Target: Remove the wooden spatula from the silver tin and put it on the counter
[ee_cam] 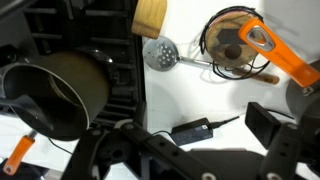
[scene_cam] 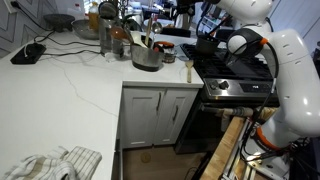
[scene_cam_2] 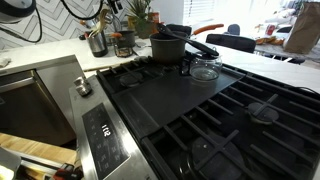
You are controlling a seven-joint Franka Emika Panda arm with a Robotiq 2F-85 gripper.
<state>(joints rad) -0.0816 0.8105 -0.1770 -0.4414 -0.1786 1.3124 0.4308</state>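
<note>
The silver tin stands on the white counter beside the stove, with several utensil handles sticking up; it also shows in an exterior view. In the wrist view I look down into a dark pot on the stove. A tan wooden utensil, apparently the wooden spatula, lies on the counter at the stove's edge. A metal slotted spoon lies to one side. My gripper is open and empty, high above the counter and well clear of the tin.
A black power adapter with its cable lies on the counter under my jaws. A dark pot sits on the black gas stovetop. A tan object stands near the tin. A cloth lies at the counter's front.
</note>
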